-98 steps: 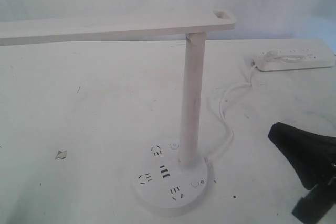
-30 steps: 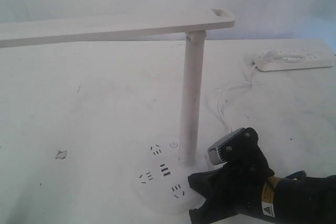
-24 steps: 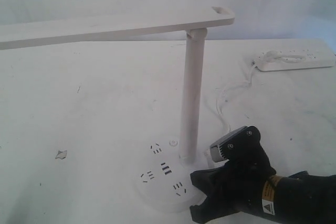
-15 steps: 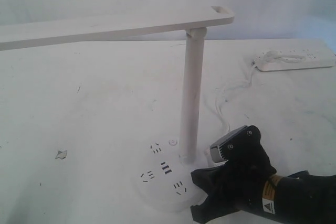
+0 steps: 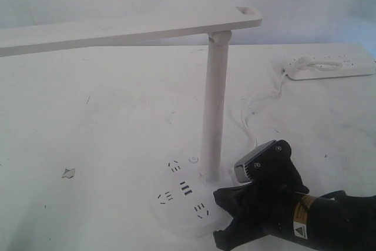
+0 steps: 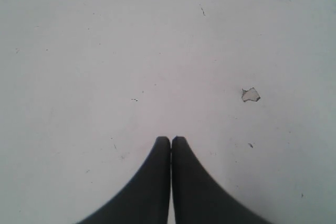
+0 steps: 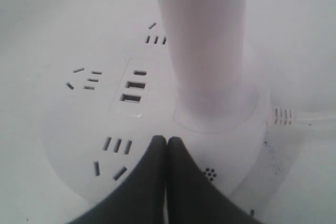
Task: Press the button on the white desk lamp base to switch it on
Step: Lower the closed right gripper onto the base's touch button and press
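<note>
Lowered onto the white desk lamp base (image 7: 73, 124), the right gripper (image 7: 166, 142) is pressed together; lamp head (image 5: 117, 29) is aimed toward the left edge of the bench (image 5: 88, 133).

the thick round white plastic lamp base (image 5: 176, 207) sits on a white table (image 5: 106, 121). a slim white upright pole (image 5: 213, 110) rises from the base's far side, and its long flat white bar head (image 5: 117, 30) reaches left above the base. the black right gripper (image 5: 222, 199) touches the base's right edge. a long white power strip (image 5: 329, 67) lies well beyond the base, to its right.
</note>
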You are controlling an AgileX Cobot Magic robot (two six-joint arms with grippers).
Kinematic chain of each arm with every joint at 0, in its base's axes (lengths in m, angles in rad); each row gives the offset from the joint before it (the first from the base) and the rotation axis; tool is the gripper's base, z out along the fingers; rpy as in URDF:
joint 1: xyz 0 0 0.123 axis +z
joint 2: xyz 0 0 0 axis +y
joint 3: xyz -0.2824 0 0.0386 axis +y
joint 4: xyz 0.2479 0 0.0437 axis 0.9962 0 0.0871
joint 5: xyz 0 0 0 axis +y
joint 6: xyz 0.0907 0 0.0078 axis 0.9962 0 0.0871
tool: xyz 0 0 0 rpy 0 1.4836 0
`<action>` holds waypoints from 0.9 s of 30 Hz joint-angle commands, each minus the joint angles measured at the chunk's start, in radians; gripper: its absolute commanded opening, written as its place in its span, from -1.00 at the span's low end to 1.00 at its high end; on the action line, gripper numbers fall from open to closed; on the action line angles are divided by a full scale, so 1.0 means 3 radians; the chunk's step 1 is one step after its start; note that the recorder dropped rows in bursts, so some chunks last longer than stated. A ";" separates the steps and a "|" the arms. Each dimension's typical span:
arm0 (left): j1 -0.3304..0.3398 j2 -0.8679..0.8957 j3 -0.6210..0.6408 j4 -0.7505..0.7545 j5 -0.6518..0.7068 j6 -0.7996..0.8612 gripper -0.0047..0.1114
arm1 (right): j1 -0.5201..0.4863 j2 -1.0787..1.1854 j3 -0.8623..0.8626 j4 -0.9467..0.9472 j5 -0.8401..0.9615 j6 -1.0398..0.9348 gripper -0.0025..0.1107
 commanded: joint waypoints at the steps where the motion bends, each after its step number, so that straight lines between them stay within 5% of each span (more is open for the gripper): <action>1: -0.0001 -0.0011 0.0006 -0.0005 0.0007 -0.0002 -0.92 | 0.0003 0.0003 0.0000 0.0011 0.0073 -0.0033 -0.96; 21: -0.0001 -0.0011 0.0006 -0.0005 0.0007 -0.0002 -0.92 | 0.0003 0.0003 -0.0109 0.0065 0.0656 0.0017 -0.96; 27: -0.0001 -0.0011 0.0006 -0.0005 0.0007 -0.0002 -0.92 | 0.0003 0.0003 -0.0109 0.0034 0.0384 -0.0013 -0.96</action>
